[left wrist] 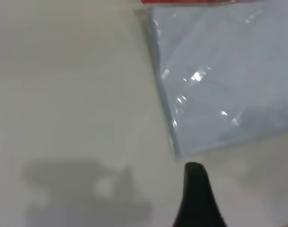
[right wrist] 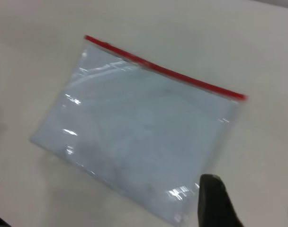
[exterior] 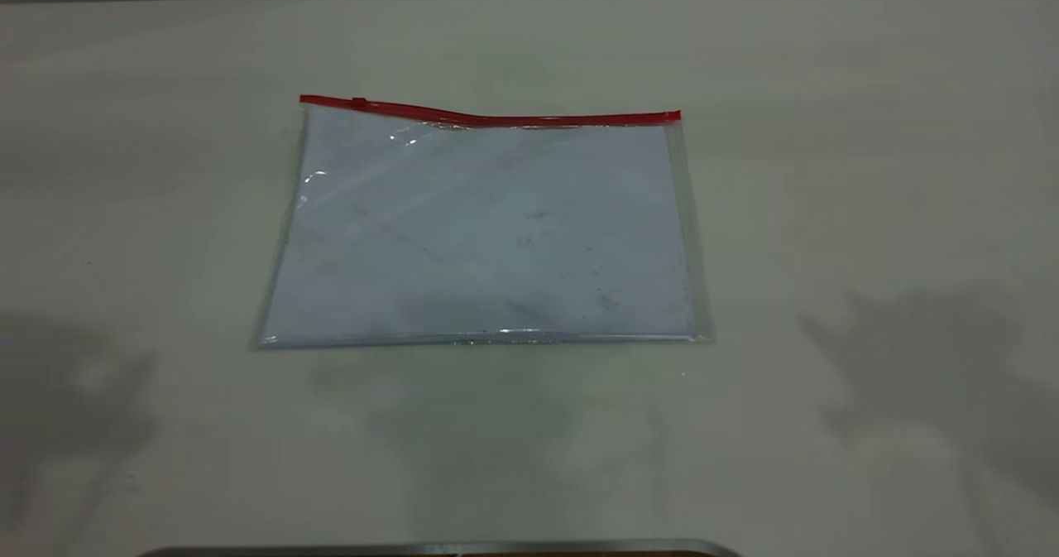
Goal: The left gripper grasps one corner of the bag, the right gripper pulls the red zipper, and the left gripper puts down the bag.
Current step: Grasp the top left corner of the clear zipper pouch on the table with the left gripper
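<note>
The bag (exterior: 488,234) lies flat on the table, a clear bluish pouch. The red zipper (exterior: 496,117) runs along its far edge, with the slider tab (exterior: 358,103) near the left end. Neither gripper shows in the exterior view, only their shadows. In the left wrist view the left gripper (left wrist: 243,198) hovers above the table just off a near corner of the bag (left wrist: 220,80); one black finger (left wrist: 196,189) shows with bare table beside it. In the right wrist view the right gripper (right wrist: 253,201) is open and empty above another near corner of the bag (right wrist: 139,127); the zipper (right wrist: 167,71) is on the far side.
The beige table (exterior: 827,168) surrounds the bag on all sides. A dark metal edge (exterior: 438,549) runs along the very front of the exterior view. Arm shadows fall at the front left and front right.
</note>
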`<state>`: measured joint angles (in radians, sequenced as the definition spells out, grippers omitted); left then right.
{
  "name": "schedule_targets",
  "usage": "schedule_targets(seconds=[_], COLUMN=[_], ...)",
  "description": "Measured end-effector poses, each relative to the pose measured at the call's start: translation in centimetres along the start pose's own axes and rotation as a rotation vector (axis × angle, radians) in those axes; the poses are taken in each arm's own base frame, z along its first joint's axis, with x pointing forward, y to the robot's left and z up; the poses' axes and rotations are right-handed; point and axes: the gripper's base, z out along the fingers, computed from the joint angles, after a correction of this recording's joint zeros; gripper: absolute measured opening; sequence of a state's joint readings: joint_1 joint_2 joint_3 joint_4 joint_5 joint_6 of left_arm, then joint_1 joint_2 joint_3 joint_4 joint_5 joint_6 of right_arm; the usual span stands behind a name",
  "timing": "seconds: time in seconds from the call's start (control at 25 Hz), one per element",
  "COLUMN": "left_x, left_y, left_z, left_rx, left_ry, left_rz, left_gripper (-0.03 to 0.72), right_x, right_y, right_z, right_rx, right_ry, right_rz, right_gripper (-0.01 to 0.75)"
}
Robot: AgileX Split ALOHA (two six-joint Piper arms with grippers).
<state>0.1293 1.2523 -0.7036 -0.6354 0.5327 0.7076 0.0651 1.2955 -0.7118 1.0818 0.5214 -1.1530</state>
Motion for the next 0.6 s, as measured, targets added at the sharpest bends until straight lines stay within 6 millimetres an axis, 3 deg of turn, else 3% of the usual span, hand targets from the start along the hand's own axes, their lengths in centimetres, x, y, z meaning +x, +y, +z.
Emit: schedule_targets(seconds=[0.28, 0.6], left_x=[-4.7, -7.0], left_y=[4.1, 7.8], left_z=[9.5, 20.0], left_rx=[0.076, 0.197], left_ry=[0.080, 0.110], left_rz=[-0.034, -0.053], left_gripper=[0.577, 0.578], right_x=[-1.1, -1.1], right_y=[-2.5, -1.6], right_z=[8.0, 14.4], right_rx=[-0.142, -0.225], right_ry=[0.029, 0.105], right_rz=[0.047, -0.001], right_gripper=[0.416, 0.416])
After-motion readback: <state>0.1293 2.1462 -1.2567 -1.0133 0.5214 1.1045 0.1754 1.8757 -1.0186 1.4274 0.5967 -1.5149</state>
